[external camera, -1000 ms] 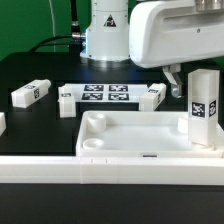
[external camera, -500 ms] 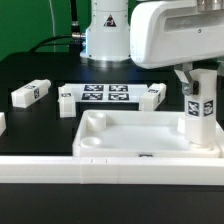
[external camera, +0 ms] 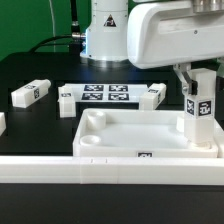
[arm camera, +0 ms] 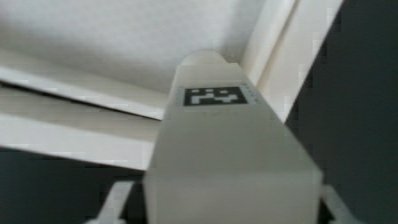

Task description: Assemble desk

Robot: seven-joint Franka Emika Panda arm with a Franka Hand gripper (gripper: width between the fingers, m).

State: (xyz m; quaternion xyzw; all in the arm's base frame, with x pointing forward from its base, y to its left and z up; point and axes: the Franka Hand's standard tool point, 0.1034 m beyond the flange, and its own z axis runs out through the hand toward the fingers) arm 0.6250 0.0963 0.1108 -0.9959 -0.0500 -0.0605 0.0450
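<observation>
The white rimmed tabletop lies at the front of the table, with a round socket showing at its near left corner. A square white leg with a black-and-white tag stands upright at the tabletop's corner on the exterior view's right. My gripper comes down from above and is shut on the top of this leg, one finger on each side. In the wrist view the leg fills the middle between my gripper's fingers, and the tabletop rim lies beyond it. The leg's foot is hidden.
Three loose legs lie behind the tabletop: one at the left, one and one at the ends of the marker board. A long white border bar runs along the front. The robot base stands at the back.
The jaws have closed onto the upright leg. The leg has shifted slightly toward the exterior view's left and still sits at the corner.
</observation>
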